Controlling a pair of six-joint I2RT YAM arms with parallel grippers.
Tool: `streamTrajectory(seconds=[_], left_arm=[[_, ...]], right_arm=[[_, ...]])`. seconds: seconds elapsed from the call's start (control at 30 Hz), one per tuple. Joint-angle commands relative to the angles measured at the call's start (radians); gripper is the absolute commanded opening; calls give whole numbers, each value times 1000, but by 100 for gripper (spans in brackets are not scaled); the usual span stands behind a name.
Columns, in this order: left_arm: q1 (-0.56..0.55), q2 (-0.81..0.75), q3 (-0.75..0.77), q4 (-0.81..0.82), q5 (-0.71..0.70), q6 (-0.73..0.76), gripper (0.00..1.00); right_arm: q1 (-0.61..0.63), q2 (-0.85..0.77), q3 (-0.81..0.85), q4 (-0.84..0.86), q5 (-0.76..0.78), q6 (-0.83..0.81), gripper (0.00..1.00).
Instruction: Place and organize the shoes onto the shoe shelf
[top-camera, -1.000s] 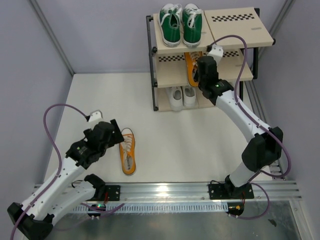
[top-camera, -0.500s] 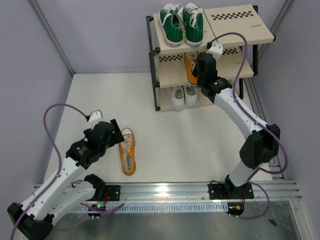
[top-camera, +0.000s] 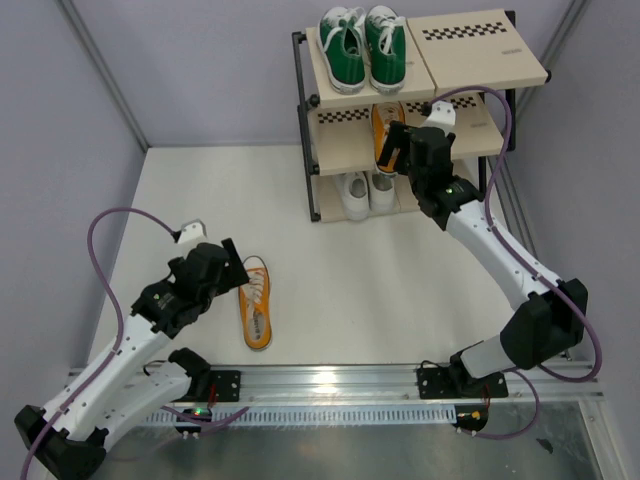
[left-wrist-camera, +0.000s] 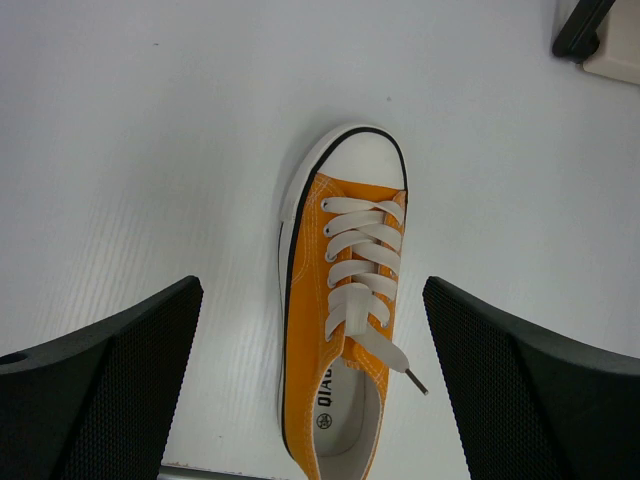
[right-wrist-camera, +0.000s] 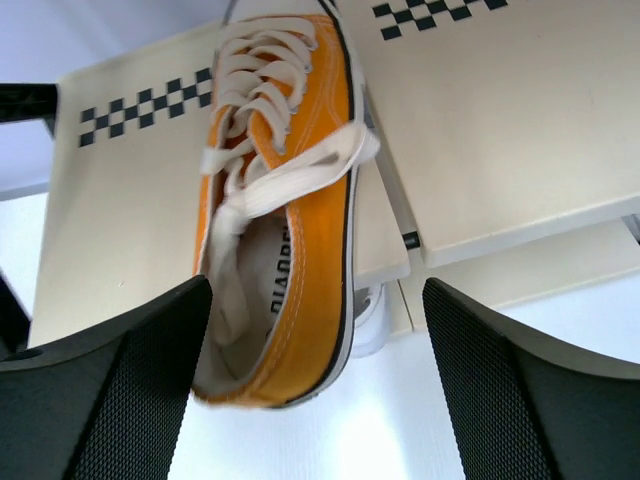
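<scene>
One orange shoe (top-camera: 256, 302) lies on the white table, toe pointing away (left-wrist-camera: 345, 300). My left gripper (top-camera: 228, 266) hovers near the shoe, open, a finger on each side and not touching it (left-wrist-camera: 312, 300). The other orange shoe (top-camera: 385, 128) rests on the middle board of the shoe shelf (top-camera: 480, 45), heel jutting over the front edge (right-wrist-camera: 290, 200). My right gripper (top-camera: 396, 148) stands open just in front of that heel, gripping nothing (right-wrist-camera: 318, 290). Green shoes (top-camera: 365, 47) sit on the top board, and white shoes (top-camera: 362, 190) on the bottom one.
The right halves of the top and middle boards (right-wrist-camera: 500, 130) carry nothing. Grey walls close in the table at the back and both sides. A metal rail (top-camera: 330, 380) runs along the near edge, at the arm bases.
My right gripper has opened and let go of the orange shoe on the middle board, then drawn back a little to the right. The left arm has not moved.
</scene>
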Motion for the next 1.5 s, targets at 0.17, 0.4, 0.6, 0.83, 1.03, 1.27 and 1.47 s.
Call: streamTrajectory(seconds=[0.17, 0.4, 0.6, 0.83, 1.03, 1.27, 1.47], left_arm=[[5, -5, 0, 40, 6, 20, 96], [5, -8, 0, 34, -5, 22, 96], [5, 1, 2, 43, -5, 26, 96], [6, 10, 3, 46, -8, 29, 96], [5, 8, 0, 52, -1, 31, 96], [5, -4, 3, 46, -4, 39, 96], [5, -7, 2, 54, -1, 39, 96]], right_arm=[[10, -104, -123, 13, -152, -112, 95], [10, -64, -104, 12, -191, -126, 95], [10, -36, -84, 14, -185, -135, 96], [10, -26, -31, -13, -136, -109, 94], [10, -32, -15, -7, -180, -43, 94], [10, 42, 55, -33, -117, -86, 85], [10, 56, 54, -8, -110, -141, 69]])
